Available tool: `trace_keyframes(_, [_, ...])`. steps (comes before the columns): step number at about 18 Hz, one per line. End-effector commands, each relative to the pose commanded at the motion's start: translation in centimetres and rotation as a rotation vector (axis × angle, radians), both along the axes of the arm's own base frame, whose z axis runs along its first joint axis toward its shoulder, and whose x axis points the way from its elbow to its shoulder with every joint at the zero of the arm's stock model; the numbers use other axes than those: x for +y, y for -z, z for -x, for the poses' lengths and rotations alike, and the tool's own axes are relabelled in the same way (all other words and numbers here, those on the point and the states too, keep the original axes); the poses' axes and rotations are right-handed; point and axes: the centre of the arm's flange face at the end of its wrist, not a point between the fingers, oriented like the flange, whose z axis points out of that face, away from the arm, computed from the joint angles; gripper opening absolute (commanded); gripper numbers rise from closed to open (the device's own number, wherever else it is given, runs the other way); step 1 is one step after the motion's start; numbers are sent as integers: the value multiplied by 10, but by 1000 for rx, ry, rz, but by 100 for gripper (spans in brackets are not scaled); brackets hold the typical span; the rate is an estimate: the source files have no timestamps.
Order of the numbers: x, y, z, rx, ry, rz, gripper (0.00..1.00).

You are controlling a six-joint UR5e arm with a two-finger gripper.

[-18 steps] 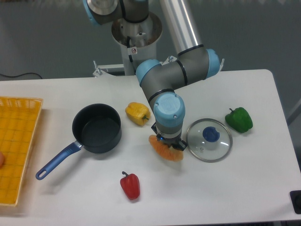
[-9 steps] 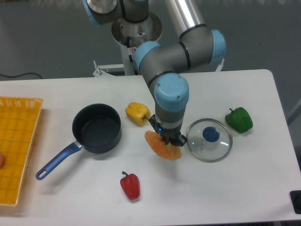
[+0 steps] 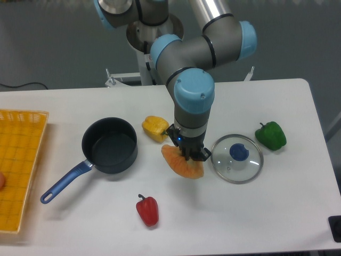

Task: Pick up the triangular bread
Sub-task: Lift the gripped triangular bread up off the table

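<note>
The triangular bread point(image 3: 181, 164) is an orange-tan rounded wedge hanging tilted under my gripper point(image 3: 187, 154), just left of the glass lid point(image 3: 237, 158). My gripper comes straight down from above and is shut on the bread's upper edge, holding it lifted off the white table point(image 3: 256, 213). The fingertips are mostly hidden by the wrist and the bread.
A yellow pepper point(image 3: 155, 128) lies just behind and left of the bread. A dark pot with a blue handle point(image 3: 108, 145) stands to the left, a red pepper point(image 3: 147, 209) in front, a green pepper point(image 3: 270, 135) at the right, a yellow basket point(image 3: 18, 165) at the left edge.
My gripper has risen with the bread in it and shifted slightly left and back; the bread has come up off the table and hangs tilted.
</note>
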Motion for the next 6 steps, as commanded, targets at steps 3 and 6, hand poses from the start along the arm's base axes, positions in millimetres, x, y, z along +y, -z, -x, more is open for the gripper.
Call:
trace_keyframes(3, [-1,1,0,-1,-2,1,18])
trace_keyframes(6, [-1,2,-1,-2,0,2,18])
